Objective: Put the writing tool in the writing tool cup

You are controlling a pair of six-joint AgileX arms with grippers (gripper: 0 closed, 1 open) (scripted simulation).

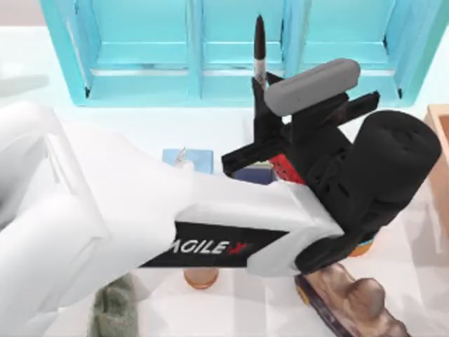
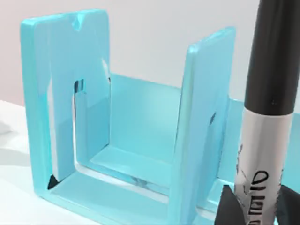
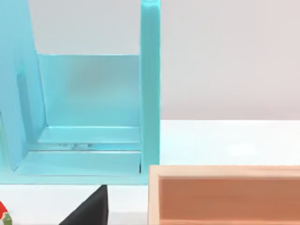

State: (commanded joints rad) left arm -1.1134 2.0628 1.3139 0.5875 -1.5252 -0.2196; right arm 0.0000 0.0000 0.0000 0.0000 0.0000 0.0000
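Top view: we are gripping marker pen (image 1: 259,53) upright in left pincer (image 1: 261,88), tip up, just before turquoise organizer (image 1: 140,42), keeping barrel vertical for drop into compartment. Right pincer state: cannot tell.

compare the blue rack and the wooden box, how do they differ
Colour: the blue rack is glossy turquoise, the wooden box pale tan.
Build: the rack has tall upright dividers forming open bays, while the box is low with a plain rim.
Place: the rack stands along the table's far edge, the box at the right edge.
Both rest on the white table, open-topped.
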